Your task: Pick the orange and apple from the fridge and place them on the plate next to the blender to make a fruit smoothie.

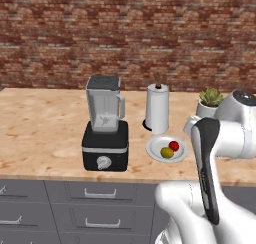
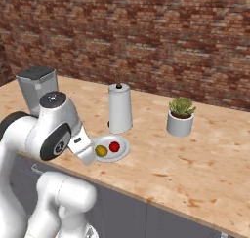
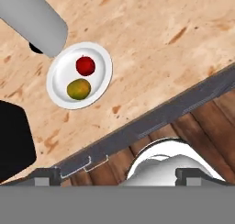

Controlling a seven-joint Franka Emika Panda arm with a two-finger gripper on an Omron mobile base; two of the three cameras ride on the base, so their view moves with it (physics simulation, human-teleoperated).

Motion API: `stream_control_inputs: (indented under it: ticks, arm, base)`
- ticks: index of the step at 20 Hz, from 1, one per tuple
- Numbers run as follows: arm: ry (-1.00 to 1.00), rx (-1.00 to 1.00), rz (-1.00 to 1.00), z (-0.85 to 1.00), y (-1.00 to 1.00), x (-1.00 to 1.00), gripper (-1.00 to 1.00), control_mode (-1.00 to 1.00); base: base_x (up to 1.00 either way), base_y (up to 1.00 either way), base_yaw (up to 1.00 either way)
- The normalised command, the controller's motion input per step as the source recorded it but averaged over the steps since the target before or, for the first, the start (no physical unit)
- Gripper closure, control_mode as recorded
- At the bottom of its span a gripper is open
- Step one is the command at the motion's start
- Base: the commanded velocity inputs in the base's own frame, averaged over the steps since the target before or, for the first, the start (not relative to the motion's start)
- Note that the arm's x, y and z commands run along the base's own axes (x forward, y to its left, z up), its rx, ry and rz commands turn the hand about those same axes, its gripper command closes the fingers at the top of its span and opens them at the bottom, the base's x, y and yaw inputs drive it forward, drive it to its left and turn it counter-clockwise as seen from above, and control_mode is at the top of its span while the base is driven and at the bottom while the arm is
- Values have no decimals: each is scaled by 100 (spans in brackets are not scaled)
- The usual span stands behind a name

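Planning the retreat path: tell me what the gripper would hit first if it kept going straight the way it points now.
Probably the counter's front edge or the bare countertop just beyond it. The open gripper looks down there; the plate lies off to one side. Depth is unclear.

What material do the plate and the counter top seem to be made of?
The plate looks like glazed white ceramic: plain, smooth, with a shallow raised rim; it could also be plastic. The counter top looks like pale polished wood or a wood-look laminate: light tan with darker reddish grain streaks and a matte, even surface.
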Motion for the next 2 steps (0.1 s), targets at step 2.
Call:
stream_control_inputs:
  ticks: [2]
  arm:
    - [0,0,-5,31,0,-6,-100,-100]
  base:
    - [0,0,0]
